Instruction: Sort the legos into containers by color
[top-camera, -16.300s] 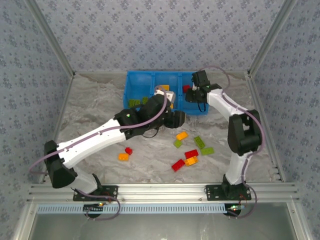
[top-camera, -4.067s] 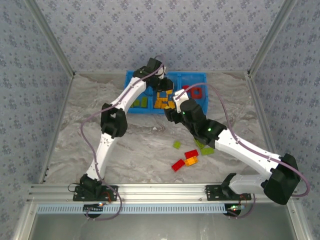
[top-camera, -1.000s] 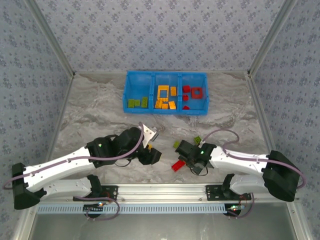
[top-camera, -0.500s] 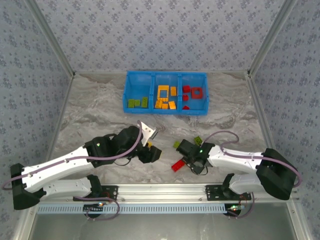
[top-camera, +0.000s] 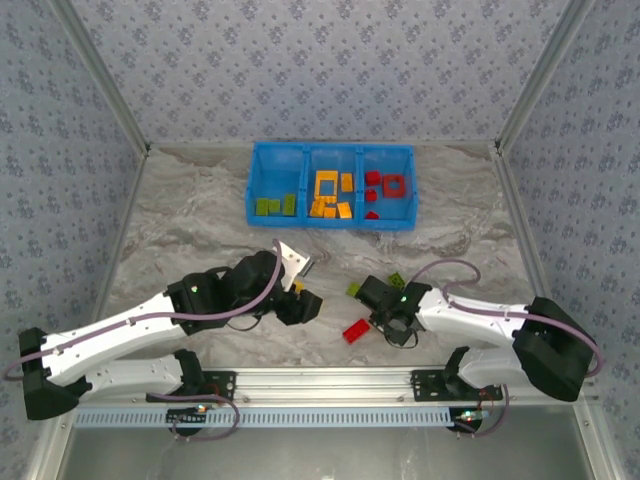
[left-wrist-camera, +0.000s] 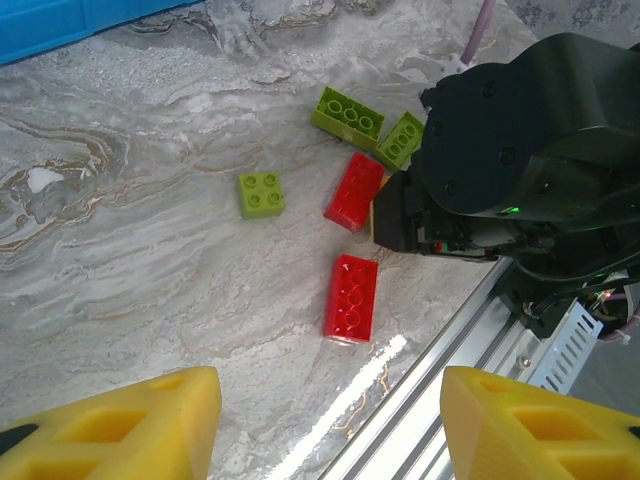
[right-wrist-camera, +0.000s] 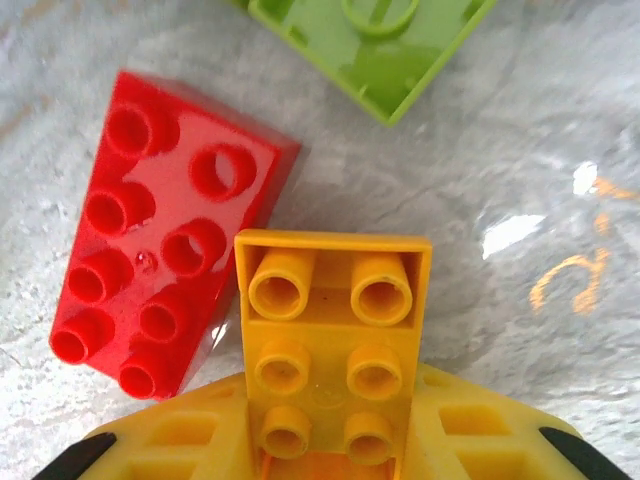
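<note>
Between the jaws of the right gripper (right-wrist-camera: 325, 440) sits a yellow brick (right-wrist-camera: 332, 320), pinched by its long sides; probably light, hard, slick. Beside it, the left gripper (left-wrist-camera: 325, 430) gapes empty.

Left claw (left-wrist-camera: 330, 430) is hovering, fingers (left-wrist-camera: 130, 425) spread wide, above the worktop (left-wrist-camera: 150, 300); two red bricks (left-wrist-camera: 351, 297) (left-wrist-camera: 355, 190) and three green bricks (left-wrist-camera: 261, 194) (left-wrist-camera: 347, 112) (left-wrist-camera: 401, 140) are lying beside the right arm (left-wrist-camera: 520, 170).

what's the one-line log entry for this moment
left fingers: open, empty | right fingers: closed on yellow brick | tray: partly filled
</note>
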